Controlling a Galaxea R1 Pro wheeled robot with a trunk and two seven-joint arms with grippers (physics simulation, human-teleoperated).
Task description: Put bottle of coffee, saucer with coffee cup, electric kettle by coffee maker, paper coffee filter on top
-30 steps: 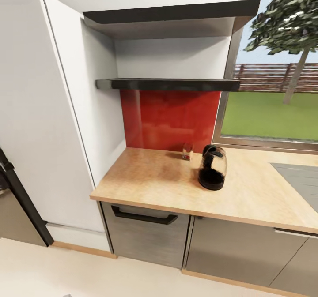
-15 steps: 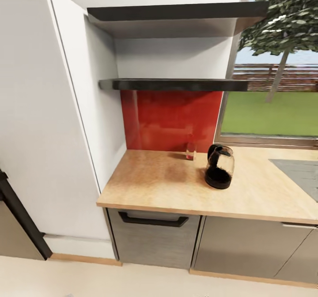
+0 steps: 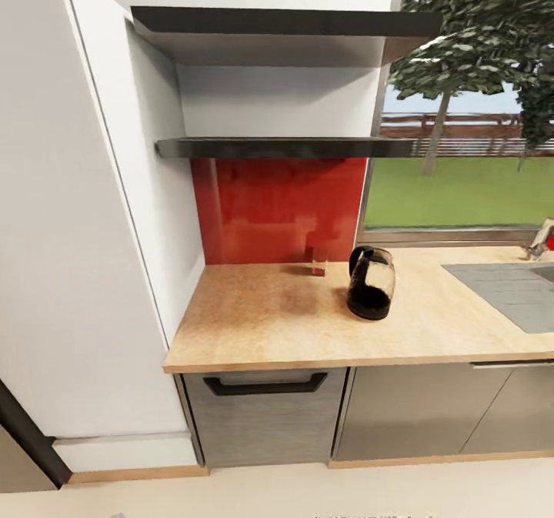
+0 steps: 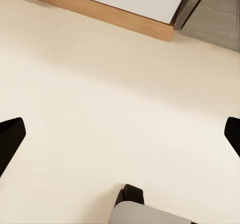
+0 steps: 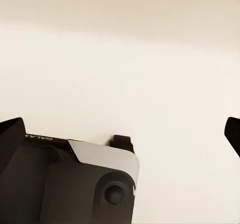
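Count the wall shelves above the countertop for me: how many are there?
2. The upper shelf runs just under the top of the alcove; the lower shelf sits right above the red backsplash. Their top surfaces are hidden from this angle, but nothing can be seen standing on them.

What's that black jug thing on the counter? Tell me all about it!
That is the electric kettle. Its body looks like clear glass with a dark band round the bottom and a black lid, and a black handle curves down its left side in the head view. It stands upright on the wooden countertop, not tipped. A small glass bottle stands behind it to the left, by the red wall panel, apart from it. Nothing touches the kettle except the countertop.
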